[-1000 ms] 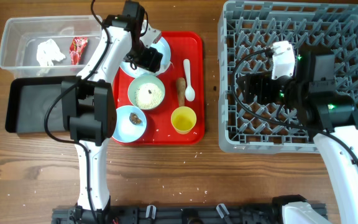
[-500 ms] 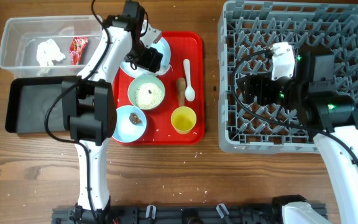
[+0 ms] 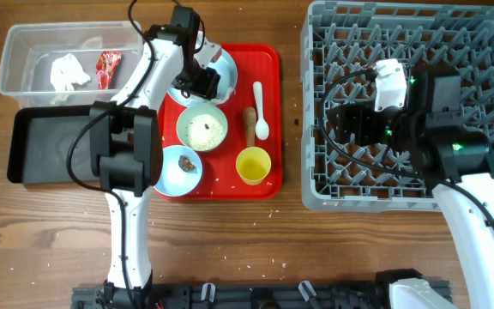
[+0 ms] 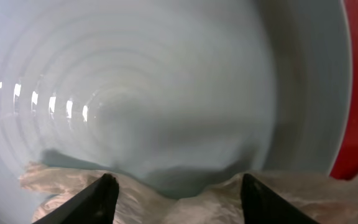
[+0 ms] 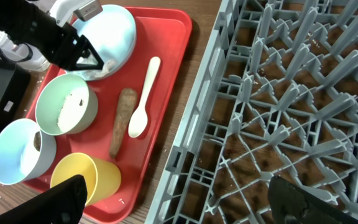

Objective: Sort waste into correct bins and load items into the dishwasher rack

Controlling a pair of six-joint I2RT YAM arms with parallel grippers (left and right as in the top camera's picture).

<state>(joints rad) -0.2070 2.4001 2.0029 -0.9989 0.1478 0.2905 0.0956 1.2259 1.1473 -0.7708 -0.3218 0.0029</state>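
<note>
- The left gripper (image 4: 180,202) is down on the pale blue plate (image 4: 166,93) with its jaws closing. A crumpled whitish scrap (image 4: 303,190) lies between and behind the two fingers, and nothing is pinched yet (the wrist view is too close and blurred to say whether the pads touch it).
- The step in hand, as I judge it, is clearing waste off the plate before any dish is loaded. The next move calls for finishing the close on the scrap without catching the plate, lifting clear, then carrying it left to a bin.
- Around the plate on the red tray (image 3: 268,64) are a mint bowl (image 3: 201,127) with rice-like crumbs, a blue bowl (image 3: 179,169) holding a brown lump, a brown stick (image 3: 250,124), the white spoon (image 3: 261,107) and the yellow cup (image 3: 253,165).
- Further left, the clear tub (image 3: 11,60) already holds crumpled white paper (image 3: 69,70) and a red wrapper (image 3: 107,67). The black tray (image 3: 50,146) lies just in front of it.
- Farthest off, the right gripper (image 5: 188,198) hangs over the grey rack (image 3: 316,172) with its fingers fully apart, holding nothing. No dish stands in the rack.
</note>
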